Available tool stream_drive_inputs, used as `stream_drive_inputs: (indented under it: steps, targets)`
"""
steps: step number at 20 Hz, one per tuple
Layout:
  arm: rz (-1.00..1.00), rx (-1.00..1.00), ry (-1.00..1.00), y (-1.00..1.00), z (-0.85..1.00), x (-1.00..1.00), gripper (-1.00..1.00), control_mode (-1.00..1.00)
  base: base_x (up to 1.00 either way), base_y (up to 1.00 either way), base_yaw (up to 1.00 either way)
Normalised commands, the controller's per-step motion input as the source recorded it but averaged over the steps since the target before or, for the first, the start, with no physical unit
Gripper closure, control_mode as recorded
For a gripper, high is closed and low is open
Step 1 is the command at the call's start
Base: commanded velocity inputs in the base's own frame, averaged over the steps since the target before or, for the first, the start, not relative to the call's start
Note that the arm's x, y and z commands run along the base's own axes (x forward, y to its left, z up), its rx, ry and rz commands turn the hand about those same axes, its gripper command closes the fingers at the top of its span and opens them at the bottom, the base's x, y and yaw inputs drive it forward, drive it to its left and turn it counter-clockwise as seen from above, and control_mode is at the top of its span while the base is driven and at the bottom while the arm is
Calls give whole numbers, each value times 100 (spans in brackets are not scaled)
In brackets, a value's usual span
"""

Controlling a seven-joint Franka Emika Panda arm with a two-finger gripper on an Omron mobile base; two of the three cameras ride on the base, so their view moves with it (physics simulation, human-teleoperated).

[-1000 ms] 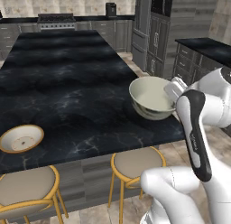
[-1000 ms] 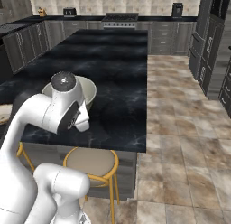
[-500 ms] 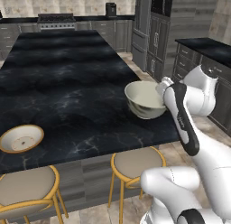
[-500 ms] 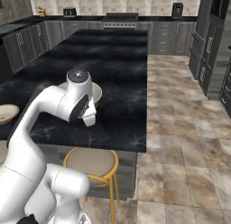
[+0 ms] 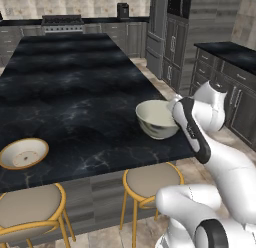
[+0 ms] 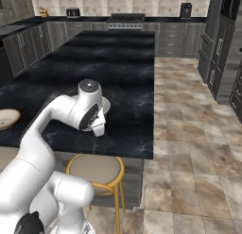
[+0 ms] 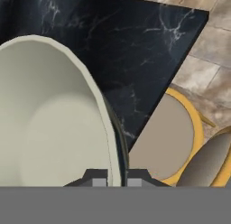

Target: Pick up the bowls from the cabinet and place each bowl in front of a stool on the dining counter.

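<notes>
The deep cream-green bowl (image 5: pixel 156 120) sits low over the front right part of the black marble dining counter (image 5: pixel 75 92), upright; whether it touches the slab I cannot tell. My gripper (image 7: pixel 116 178) is shut on its right rim, one fingertip inside and one outside the bowl (image 7: pixel 49 114). In the right base view the hand covers most of the bowl (image 6: pixel 106 105). A stool (image 5: pixel 152 179) stands just below the counter edge in front of it. The shallow cream bowl (image 5: pixel 23 153) with the gold rim rests on the counter at the front left, above the other stool (image 5: pixel 29 212).
The counter's front right corner (image 7: pixel 198 15) is close to the bowl, with tiled floor (image 6: pixel 189 134) beyond it. A grey drawer unit with a black top (image 5: pixel 230 67) stands to the right. A range and grey cabinets (image 5: pixel 62 23) line the far wall.
The arm has brought the deep bowl down and a little left toward the counter's front edge, still gripped by its rim. The shallow bowl has stayed put.
</notes>
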Motion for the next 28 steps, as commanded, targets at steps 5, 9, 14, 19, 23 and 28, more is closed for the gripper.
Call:
stream_drive_inputs:
  steps: [5, 9, 14, 19, 23, 28]
  targets:
    - [0, -1, 0, 0, -44, 42, 100, -100, 0, 0, 0]
    - [0, 0, 0, 0, -25, 63, 100, -100, 0, 0, 0]
    - [0, 0, 0, 0, -26, 52, 100, -100, 0, 0, 0]
    - [0, 0, 0, 0, -25, 24, 100, -100, 0, 0, 0]
    - [0, 0, 0, 0, -27, 16, 100, -100, 0, 0, 0]
    - [0, 0, 0, 0, -25, 29, 100, -100, 0, 0, 0]
